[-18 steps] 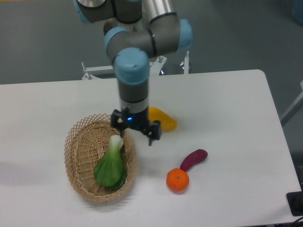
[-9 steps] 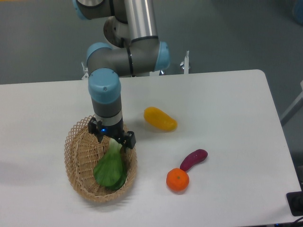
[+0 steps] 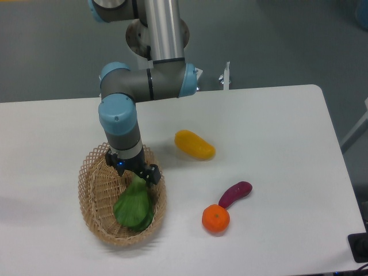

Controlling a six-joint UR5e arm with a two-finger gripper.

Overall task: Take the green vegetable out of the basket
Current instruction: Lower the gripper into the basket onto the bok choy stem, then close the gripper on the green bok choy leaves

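Not yet lifted: black two-finger end effector (image 3: pixel 133 172) low over stalk of bright green leafy vegetable (image 3: pixel 134 206) inside oval tan woven wicker basket (image 3: pixel 92 192), finger spread unclear, grasp and raise left.

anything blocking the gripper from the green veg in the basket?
Nothing visible. The gripper is directly over the stalk end of the green vegetable, which lies alone in the basket. The basket's low rim doesn't obstruct a top-down approach. The other produce sits out on the table, well to the right.
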